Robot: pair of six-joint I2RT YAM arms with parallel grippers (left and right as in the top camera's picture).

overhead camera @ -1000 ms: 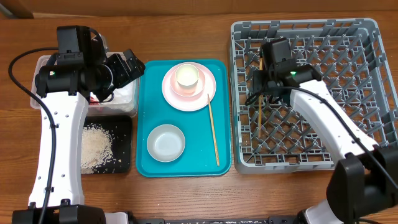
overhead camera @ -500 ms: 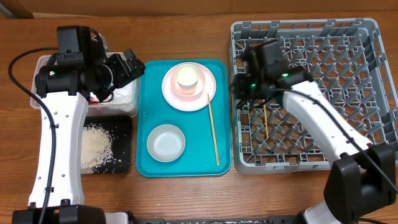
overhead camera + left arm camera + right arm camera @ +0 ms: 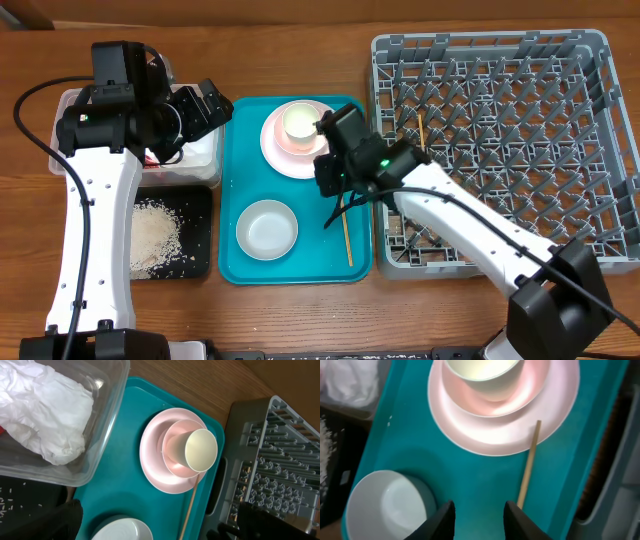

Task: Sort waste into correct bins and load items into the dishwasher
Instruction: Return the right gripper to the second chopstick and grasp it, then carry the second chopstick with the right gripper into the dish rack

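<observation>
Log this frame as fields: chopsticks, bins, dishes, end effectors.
chopsticks: one thin wooden chopstick in grey plastic dish rack; second chopstick on teal serving tray
bins: crumpled white napkin in clear plastic tub; loose rice in black rectangular tray
dishes: white cup in pink bowl on pink round plate; grey-white bowl beside
left end effector: open, empty
right end effector: open, empty

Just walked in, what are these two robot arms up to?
They are clearing a meal. The right hand, open and empty, hangs over the teal tray above a chopstick; the other chopstick already lies in the grey rack. The left hand, open too, hovers by the clear tub holding the napkin. The plate and cup sit on the tray.
</observation>
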